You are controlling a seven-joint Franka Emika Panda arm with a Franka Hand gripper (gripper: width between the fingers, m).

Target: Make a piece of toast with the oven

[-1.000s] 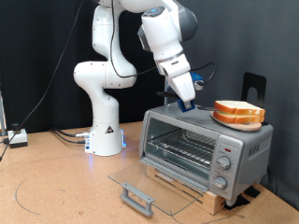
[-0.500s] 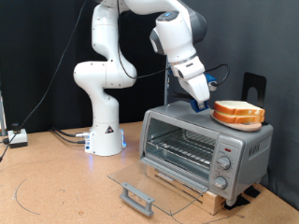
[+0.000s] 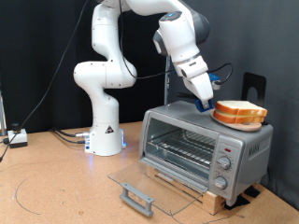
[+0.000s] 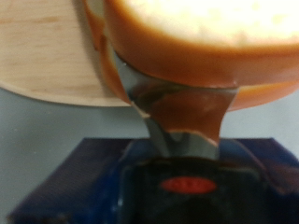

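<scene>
The oven [image 3: 204, 147] stands right of centre on the bench [image 3: 56, 187], door down. Two stacked slices sit on its roof at upper right; the piece of toast [image 3: 240, 111] apparently touches the spatula held in the pincer [image 3: 206, 105], which has shifted rightward toward it. The jaws are gripping the spatula.

Two bread slices [image 3: 239, 114], stacked; one oven [image 3: 205, 150]; two knobs [image 3: 224, 164], seemingly; one gripper [image 3: 207, 105].

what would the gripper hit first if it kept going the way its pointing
Probably the top of the oven, just beside the stacked bread slices: the gripper angles down toward it, and the wrist view shows a spatula blade right at the crust.
</scene>
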